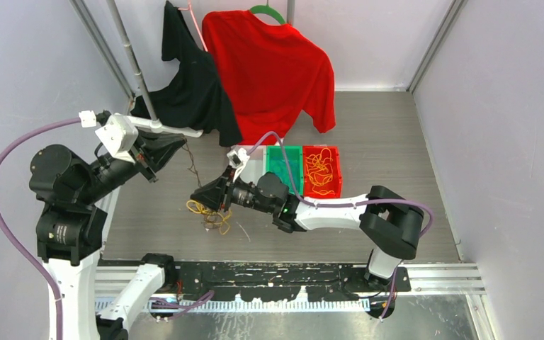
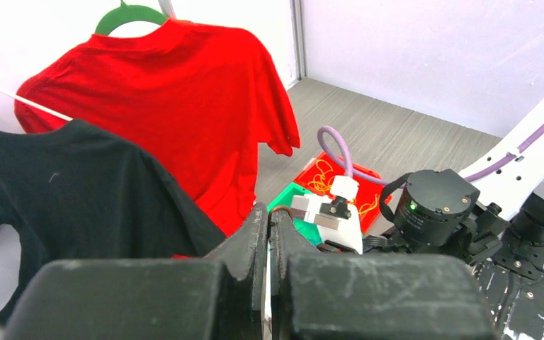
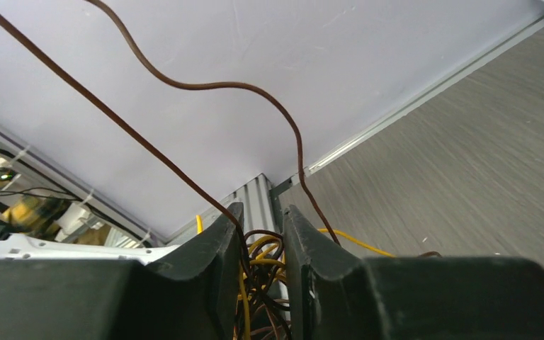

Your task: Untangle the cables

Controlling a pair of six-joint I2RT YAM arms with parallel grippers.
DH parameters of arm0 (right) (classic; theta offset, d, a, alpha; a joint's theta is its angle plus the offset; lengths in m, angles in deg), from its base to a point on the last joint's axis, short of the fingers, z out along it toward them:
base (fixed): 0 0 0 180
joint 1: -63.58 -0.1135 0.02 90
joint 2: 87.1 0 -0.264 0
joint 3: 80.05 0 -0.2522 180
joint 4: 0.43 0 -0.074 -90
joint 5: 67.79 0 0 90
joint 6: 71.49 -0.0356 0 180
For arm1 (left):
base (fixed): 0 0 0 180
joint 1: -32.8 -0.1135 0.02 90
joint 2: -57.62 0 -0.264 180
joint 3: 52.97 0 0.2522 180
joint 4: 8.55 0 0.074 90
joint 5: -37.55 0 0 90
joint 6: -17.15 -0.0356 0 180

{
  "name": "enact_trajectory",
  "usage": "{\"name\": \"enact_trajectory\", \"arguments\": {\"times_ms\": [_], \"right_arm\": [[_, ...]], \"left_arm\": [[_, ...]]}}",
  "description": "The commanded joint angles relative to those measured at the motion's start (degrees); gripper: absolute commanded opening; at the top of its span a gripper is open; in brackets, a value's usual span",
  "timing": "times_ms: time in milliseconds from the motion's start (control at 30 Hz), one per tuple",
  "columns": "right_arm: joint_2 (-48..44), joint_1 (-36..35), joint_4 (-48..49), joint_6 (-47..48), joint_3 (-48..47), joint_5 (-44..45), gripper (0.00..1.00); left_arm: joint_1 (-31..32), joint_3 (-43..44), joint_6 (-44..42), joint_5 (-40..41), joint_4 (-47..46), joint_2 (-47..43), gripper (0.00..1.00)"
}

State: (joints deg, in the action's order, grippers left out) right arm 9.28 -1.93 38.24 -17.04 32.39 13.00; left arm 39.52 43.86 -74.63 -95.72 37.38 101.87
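Since the right claw (image 3: 263,273) is clamped on a whole clump of yellow and brown cables (image 1: 211,214) above the tabletop (image 1: 368,142) while the clenched left claw (image 1: 173,145) holds a brown strand (image 3: 184,85) up high, pulling apart probably just cinches the knot tighter.

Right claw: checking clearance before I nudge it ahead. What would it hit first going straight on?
Probably the tangle of cables already between the right claw's fingers; beyond that, depth is unclear.
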Motion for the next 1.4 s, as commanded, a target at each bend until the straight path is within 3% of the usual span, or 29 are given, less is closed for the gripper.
{"name": "enact_trajectory", "arguments": {"times_ms": [0,267,567,767,933,1067,1367], "right_arm": [[1.8,-0.9,-11.4,7.1,2.7,3.5,0.32],[2.7,-5.2,-17.7,16.8,5.6,11.0,0.37],[1.6,-6.1,-17.4,18.4,10.0,17.2,0.38],[-1.6,-6.1,-17.8,18.6,11.6,18.4,0.32],[-1.3,-6.1,-17.6,17.9,13.5,19.1,0.10],[-0.4,-6.1,-15.3,16.5,16.3,20.9,0.02],[0.2,-6.7,-14.0,14.9,20.0,22.0,0.01]], "left_arm": [[-0.1,5.8,0.9,3.3,-11.3,-0.4,0.00],[-0.1,13.8,-2.3,10.0,-14.2,3.3,0.00],[-0.1,15.3,-3.5,11.2,-14.8,4.2,0.00],[-0.1,14.8,-5.8,11.2,-14.7,3.8,0.00],[-0.2,15.9,-13.4,14.8,-18.7,4.4,0.00],[-0.1,20.1,-17.3,18.5,-22.8,7.3,0.00],[-0.2,33.2,-23.7,23.8,-31.4,16.2,0.00]]}}
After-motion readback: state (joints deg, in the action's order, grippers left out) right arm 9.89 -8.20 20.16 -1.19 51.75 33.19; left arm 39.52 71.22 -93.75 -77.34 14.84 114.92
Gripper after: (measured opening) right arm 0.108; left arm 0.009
